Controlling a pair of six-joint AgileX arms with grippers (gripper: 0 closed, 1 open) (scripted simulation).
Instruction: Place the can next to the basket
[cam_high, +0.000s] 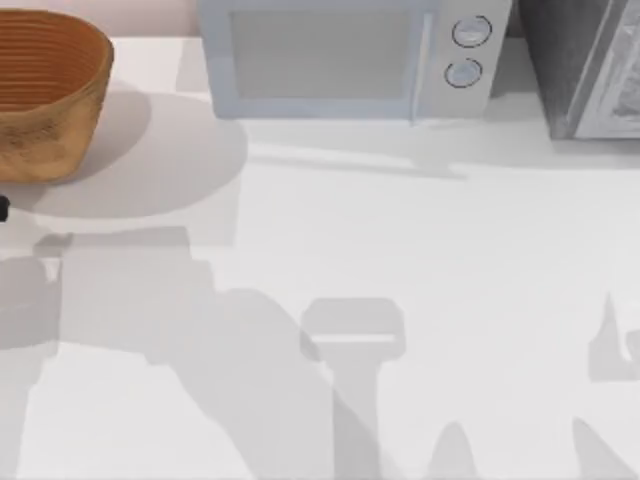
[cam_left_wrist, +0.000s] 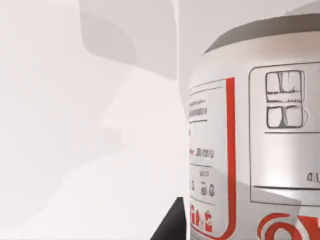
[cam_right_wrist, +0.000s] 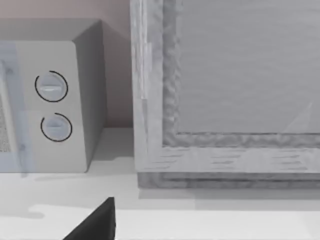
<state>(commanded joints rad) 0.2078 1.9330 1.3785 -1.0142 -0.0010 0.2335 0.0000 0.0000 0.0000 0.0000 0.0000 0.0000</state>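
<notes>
Can: the can (cam_left_wrist: 250, 145) looms very close in the left wrist view, white with a red label stripe, small print and a boxed panel; a dark band curves across its upper part. Its printed text reads upright in that view and its long axis runs up and down the picture. How it lies relative to the desk cannot be told.
Left gripper: a dark finger tip (cam_left_wrist: 170, 225) shows just beside the can's lower edge. Whether the gripper grasps the can, or how far apart its fingers stand, cannot be told.
Right gripper: one dark finger tip (cam_right_wrist: 95, 222) shows low in the right wrist view, above the desk; its opening cannot be told.
Basket: the basket (cam_high: 45, 95) stands upright at the far left corner of the desk in the top view, orange-brown wicker, ribbed inside, mouth up, partly cut off by the frame.
Desk: the desk (cam_high: 400, 260) is plain white, crossed by soft grey shadows over its near half.
Microwave: a pale grey microwave (cam_high: 350, 55) sits at the back centre, two round dials (cam_high: 468, 50) on its right side.
Grey box: a speckled grey box (cam_high: 585, 65) stands at the back right, just beside the microwave.
Wall: a pinkish wall (cam_right_wrist: 117, 75) rises behind them.
</notes>
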